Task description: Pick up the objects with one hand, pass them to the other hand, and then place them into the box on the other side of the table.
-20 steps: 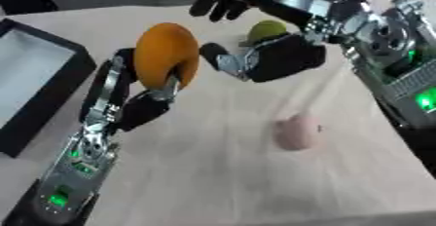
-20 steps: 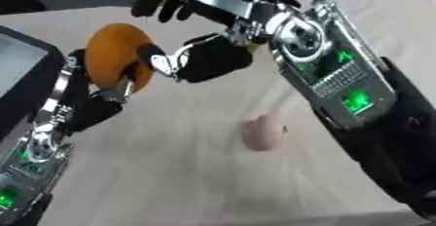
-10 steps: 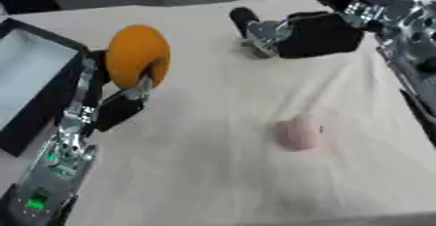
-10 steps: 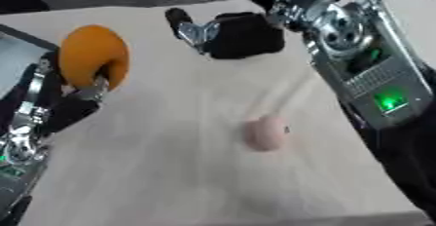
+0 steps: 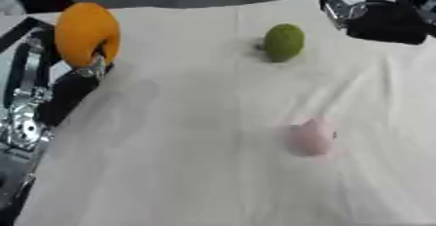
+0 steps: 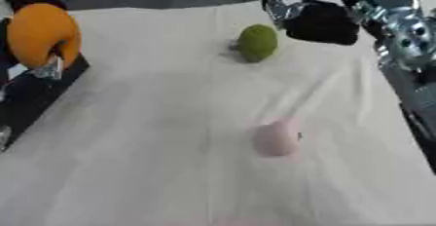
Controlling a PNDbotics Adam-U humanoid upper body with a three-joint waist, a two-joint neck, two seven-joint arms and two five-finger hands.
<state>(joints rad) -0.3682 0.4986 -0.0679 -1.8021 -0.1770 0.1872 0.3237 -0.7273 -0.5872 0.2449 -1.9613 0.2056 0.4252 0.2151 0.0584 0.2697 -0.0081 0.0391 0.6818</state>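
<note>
Three fruits. Upper left: round orange fruit [image 5: 85,34] clamped in left hand [image 5: 89,66], beside black box edge [image 5: 21,31]. Upper centre: one green fruit [image 5: 283,42] on cream cloth [image 5: 196,161]. Lower right: one pink fruit [image 5: 312,137]. Upper right: right hand [image 6: 317,20], fingers visible.

You see a matt cream cloth [image 5: 196,171] with soft creases; at upper left, a smooth matt orange fruit [image 5: 85,32].

Left hand [image 5: 72,81] has carried the round orange fruit [image 5: 85,34] leftward, away from the right hand [image 6: 319,20], which has moved off a green fruit [image 5: 283,42].
</note>
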